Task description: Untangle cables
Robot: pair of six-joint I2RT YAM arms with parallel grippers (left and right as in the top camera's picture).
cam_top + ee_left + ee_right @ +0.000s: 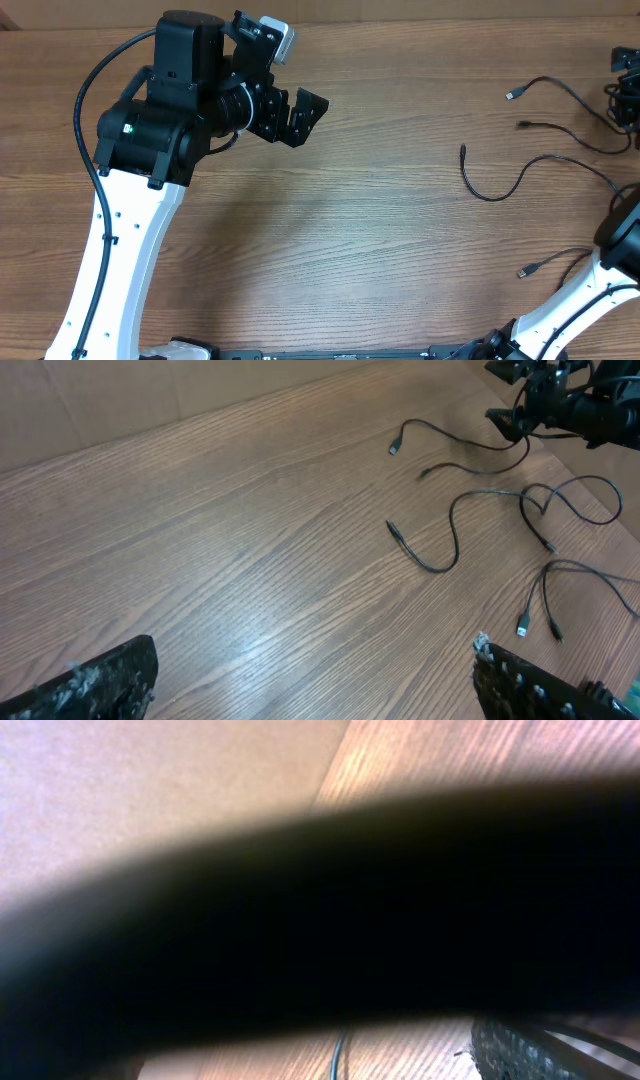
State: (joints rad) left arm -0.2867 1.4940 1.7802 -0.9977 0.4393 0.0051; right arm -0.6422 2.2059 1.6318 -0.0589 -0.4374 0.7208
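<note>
Several thin black cables lie spread over the right side of the wooden table, their small plug ends apart from one another; they also show in the left wrist view, cables. My left gripper hangs open over bare wood far to their left, nothing between its fingers. My right gripper sits at the table's far right edge by the cable ends, jaws spread. The right wrist view is mostly blocked by a dark blur. It shows one finger far to the side and a thin cable on the wood.
The left arm's white link and black motor housing stand over the table's left part. The right arm's white link rises from the bottom right corner. A tan wall or board runs along the table's far edge.
</note>
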